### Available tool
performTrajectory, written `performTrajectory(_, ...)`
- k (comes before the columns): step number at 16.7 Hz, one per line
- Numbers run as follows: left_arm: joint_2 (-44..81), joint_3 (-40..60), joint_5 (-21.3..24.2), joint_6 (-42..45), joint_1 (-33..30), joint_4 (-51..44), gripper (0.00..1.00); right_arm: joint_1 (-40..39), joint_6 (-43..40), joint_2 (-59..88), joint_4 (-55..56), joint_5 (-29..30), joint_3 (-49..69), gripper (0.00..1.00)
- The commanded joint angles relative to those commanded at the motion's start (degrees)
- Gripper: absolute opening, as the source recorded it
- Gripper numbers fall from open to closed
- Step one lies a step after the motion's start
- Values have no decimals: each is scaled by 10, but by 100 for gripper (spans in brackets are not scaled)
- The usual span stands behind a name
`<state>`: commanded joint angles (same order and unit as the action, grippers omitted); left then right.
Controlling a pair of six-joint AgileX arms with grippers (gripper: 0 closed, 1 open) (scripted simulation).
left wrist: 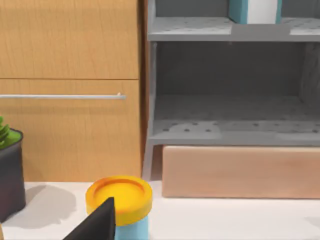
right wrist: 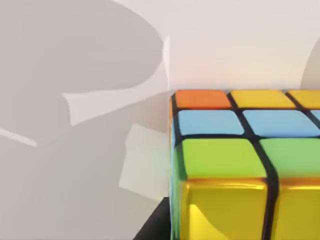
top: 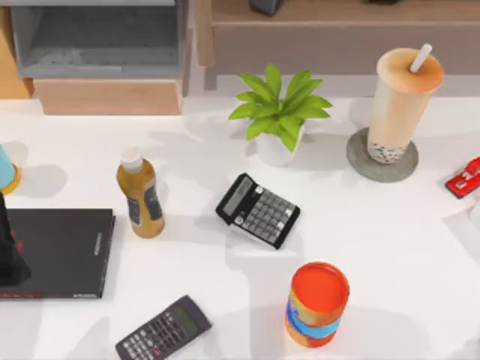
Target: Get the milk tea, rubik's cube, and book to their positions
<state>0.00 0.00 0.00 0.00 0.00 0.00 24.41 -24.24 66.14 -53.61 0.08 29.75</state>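
The milk tea stands upright on a round grey coaster at the back right of the table. In the right wrist view, the rubik's cube looms very close over the white table, with a dark part of my right gripper against its side. The teal book stands on the upper level of the grey shelf. My left arm hovers over the table's left edge, and a dark piece of my left gripper points toward the shelf.
A potted plant, an amber bottle, two calculators, an orange-and-blue can and a flat black book sit on the table. A red object lies at the right edge, and a yellow-lidded blue container by the left gripper.
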Motion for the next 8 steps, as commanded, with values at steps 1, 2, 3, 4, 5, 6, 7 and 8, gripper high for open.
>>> performTrajectory(1,0,0,0,0,0,0,100,0,0,0,0,0,0,0)
performTrajectory(2,0,0,0,0,0,0,100,0,0,0,0,0,0,0)
performTrajectory(3,0,0,0,0,0,0,100,0,0,0,0,0,0,0)
performTrajectory(4,0,0,0,0,0,0,100,0,0,0,0,0,0,0)
performTrajectory(5,0,0,0,0,0,0,100,0,1,-1,0,0,1,0)
performTrajectory(6,0,0,0,0,0,0,100,1,1,-2,-2,0,3,0)
performTrajectory(7,0,0,0,0,0,0,100,1,1,-5,-10,0,8,0)
performTrajectory(8,0,0,0,0,0,0,100,1,0,-8,-23,-1,16,0)
